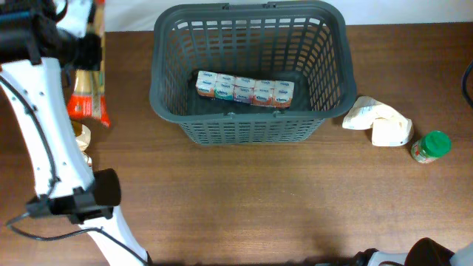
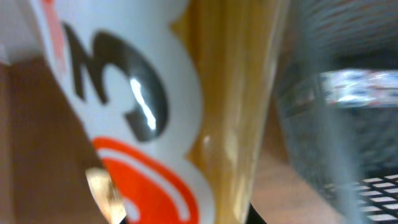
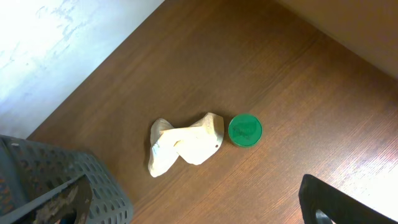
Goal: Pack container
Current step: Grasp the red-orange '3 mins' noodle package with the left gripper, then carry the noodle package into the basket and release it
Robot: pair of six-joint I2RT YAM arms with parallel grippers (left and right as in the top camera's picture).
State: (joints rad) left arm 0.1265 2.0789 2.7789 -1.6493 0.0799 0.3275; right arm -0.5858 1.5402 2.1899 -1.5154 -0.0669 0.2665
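The dark grey container (image 1: 336,89) stands at the back middle of the table, with a row of small white cartons (image 1: 245,90) on its floor. My left gripper (image 1: 83,50) is shut on an orange and white packet of spaghetti (image 1: 89,92), held left of the container. In the left wrist view the packet (image 2: 161,112) fills the frame, with the container wall (image 2: 323,124) blurred to its right. My right gripper (image 3: 199,211) is open and empty above bare table, high up at the front right.
A crumpled white pouch (image 1: 380,122) and a green-lidded jar (image 1: 431,146) lie right of the container; both also show in the right wrist view, the pouch (image 3: 183,143) and the jar (image 3: 245,130). A small beige item (image 1: 83,139) lies under the left arm.
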